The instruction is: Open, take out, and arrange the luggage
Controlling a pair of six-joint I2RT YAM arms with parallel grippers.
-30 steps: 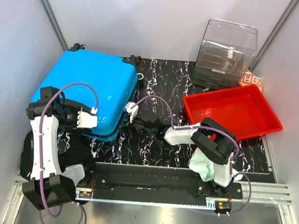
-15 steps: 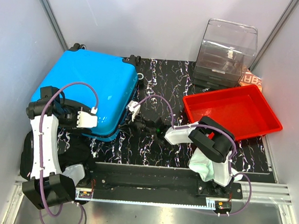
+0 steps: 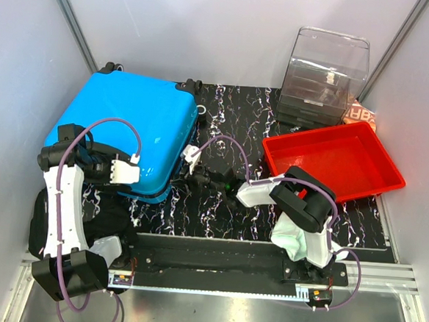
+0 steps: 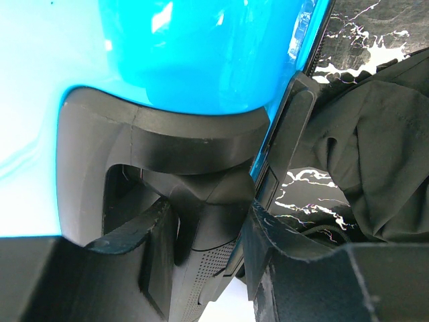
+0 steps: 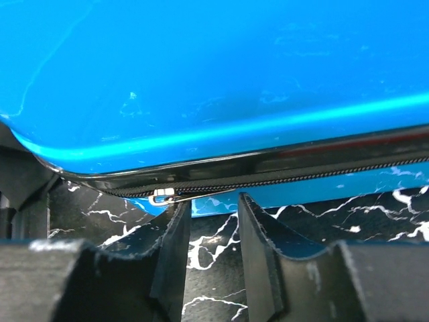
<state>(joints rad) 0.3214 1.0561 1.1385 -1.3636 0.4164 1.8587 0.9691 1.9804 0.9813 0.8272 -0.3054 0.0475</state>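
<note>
Pincers first: my left pincer (image 4: 209,225) is closed partway on the luggage's (image 3: 128,129) moulded black handle (image 4: 194,154), with its dark fingers pressed against either side of the stippled plastic stem. My right pincer (image 5: 213,201) stands parted with the zipper pull's thin tab, the shell's blue lower edge and tabletop showing in the gap. It holds nothing, and its fingertips sit low, just in front of the case's seam.

That luggage is a glossy bright blue hard shell with rounded corners. It lies flat at the far left of the table (image 3: 233,111), whose surface is black with white marble veining. On the far right sits a shallow rectangular red plastic tray (image 3: 312,132), smooth and shiny. Behind it stands a clear plastic drawer box (image 3: 327,73).

Crumpled black cloth (image 4: 375,154) lies soft and matte beside the case's near corner. A fine-toothed black zipper (image 5: 301,176) runs along the shell's edge. Its small silvery metal pull (image 5: 163,196) lies just beyond my right pincer's left fingertip.
</note>
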